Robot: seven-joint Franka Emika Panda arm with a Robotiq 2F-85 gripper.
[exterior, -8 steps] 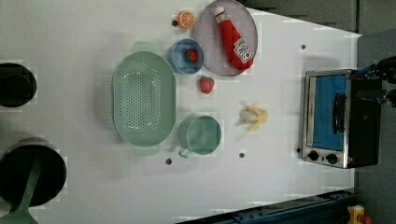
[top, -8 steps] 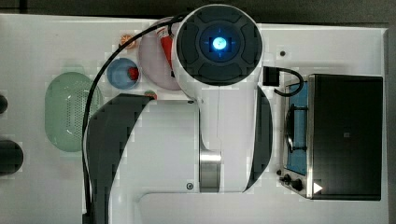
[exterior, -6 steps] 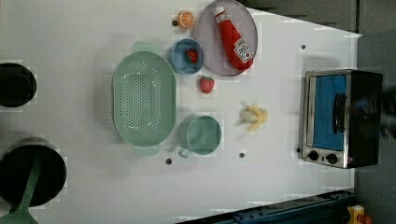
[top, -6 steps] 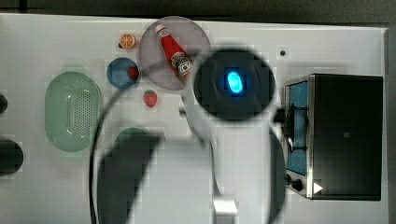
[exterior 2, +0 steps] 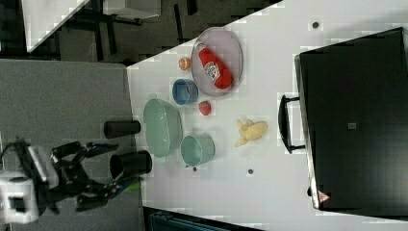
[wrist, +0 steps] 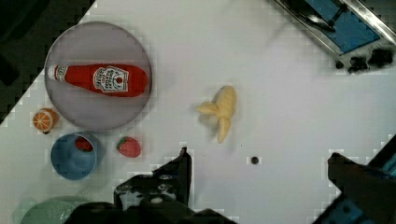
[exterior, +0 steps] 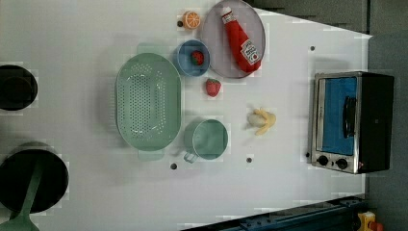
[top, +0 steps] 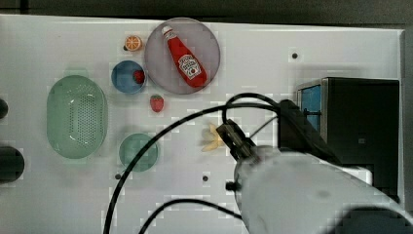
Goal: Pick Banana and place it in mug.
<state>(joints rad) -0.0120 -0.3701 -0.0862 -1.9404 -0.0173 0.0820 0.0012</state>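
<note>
Gripper (wrist: 257,182) fingers spread wide, empty; descend centred across lumpy pale-yellow toy banana (wrist: 221,110), then carry to muted-green round mug (exterior: 208,139).

White table (exterior: 72,29) over grey floor (exterior 2: 62,96), evenly lit.

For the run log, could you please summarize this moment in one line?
gripper: open, empty | banana: on table, ungrasped | mug: empty

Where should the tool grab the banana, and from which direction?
Probably from straight above, across the thicker unpeeled body of the banana. It lies flat on the table with open space around it; the splayed peel flaps at one end look too thin to pinch.
</note>
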